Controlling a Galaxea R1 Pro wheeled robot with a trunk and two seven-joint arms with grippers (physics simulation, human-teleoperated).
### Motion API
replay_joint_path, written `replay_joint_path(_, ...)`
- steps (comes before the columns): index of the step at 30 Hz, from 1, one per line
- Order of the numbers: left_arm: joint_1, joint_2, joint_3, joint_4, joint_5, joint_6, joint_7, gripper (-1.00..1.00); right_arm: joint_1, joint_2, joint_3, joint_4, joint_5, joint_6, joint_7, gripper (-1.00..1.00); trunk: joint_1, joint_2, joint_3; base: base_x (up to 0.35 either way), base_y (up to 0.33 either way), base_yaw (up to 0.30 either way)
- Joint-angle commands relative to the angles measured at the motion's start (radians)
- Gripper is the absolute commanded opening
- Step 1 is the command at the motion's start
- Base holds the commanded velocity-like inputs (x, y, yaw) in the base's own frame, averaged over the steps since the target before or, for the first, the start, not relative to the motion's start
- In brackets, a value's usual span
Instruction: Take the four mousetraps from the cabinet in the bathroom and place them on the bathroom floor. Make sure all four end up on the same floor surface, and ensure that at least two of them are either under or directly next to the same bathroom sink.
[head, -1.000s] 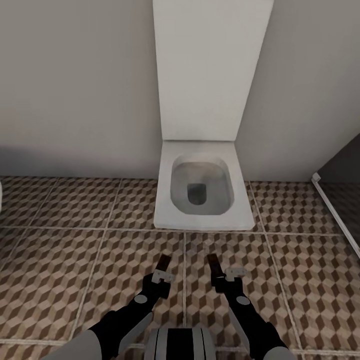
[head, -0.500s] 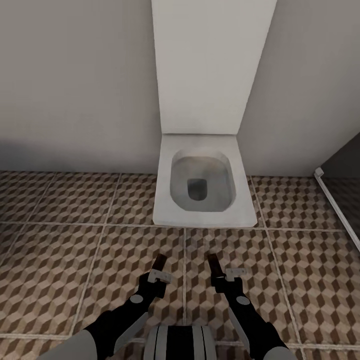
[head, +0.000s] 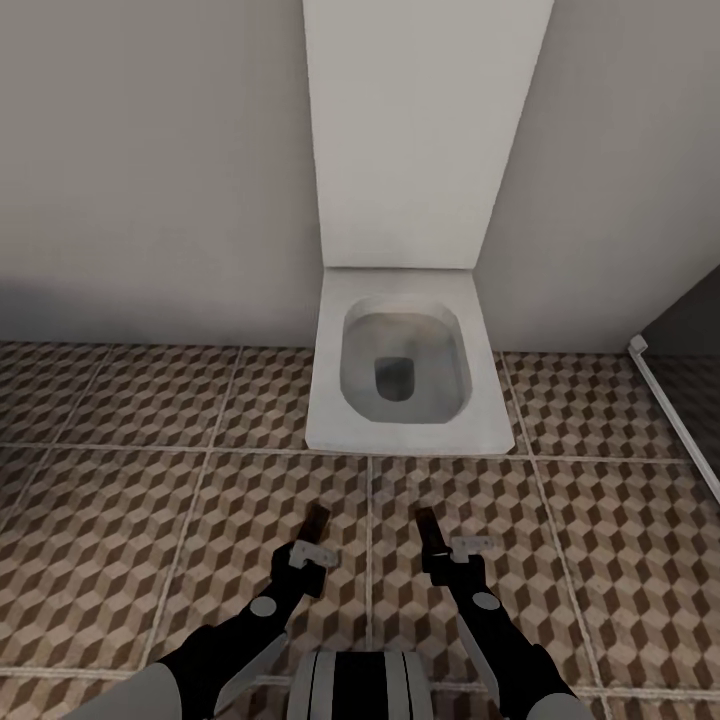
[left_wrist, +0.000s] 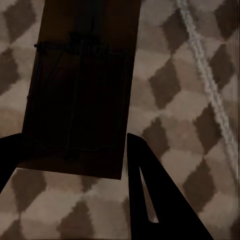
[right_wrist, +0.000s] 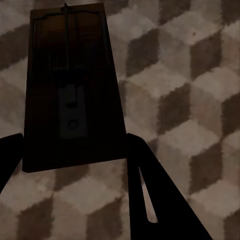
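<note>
bathroom floor (head: 150, 520) (cube tiles) | left gripper (head: 312, 535), right gripper (head: 432, 540): each clasps mousetrap (left_wrist: 80, 85)

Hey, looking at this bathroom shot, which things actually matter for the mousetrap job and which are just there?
Part of the job:
- mousetrap in the left hand, seen close
- mousetrap in the right hand, seen close
- bathroom floor

Just there:
- toilet
- wall

Bathroom floor (head: 150, 500): brown, beige and white cube-pattern tiles, pale grout. Toilet (head: 405, 360): white, grey bowl interior. Wall (head: 150, 170): plain light grey. Mousetraps (left_wrist: 80, 85) (right_wrist: 72, 85): dark brown boards, dark wire, in both wrist views.
</note>
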Motion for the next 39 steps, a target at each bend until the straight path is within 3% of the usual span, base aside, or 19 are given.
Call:
replay_joint_path(1,-0.001,0.001,-0.012,-0.001,0.006,-0.003,0.011,-1.0,0.0,0.0,0.004,0.0,-0.003,0.002,-0.007,-1.0,0.0,0.0,-0.001,0.0,0.0,0.0)
replay_joint_path(24,-0.002,0.0,-0.026,-0.003,0.007,-0.002,0.011,-1.0,0.0,0.0,0.004,-0.001,-0.003,0.002,-0.007,-1.0,0.0,0.0,-0.001,0.0,0.0,0.0)
replay_joint_path(39,-0.001,-0.001,-0.026,-0.003,0.007,-0.002,0.011,-1.0,0.0,0.0,0.005,0.0,-0.003,0.002,-0.007,-1.0,0.007,-0.004,-0.059,0.0,0.0,0.0)
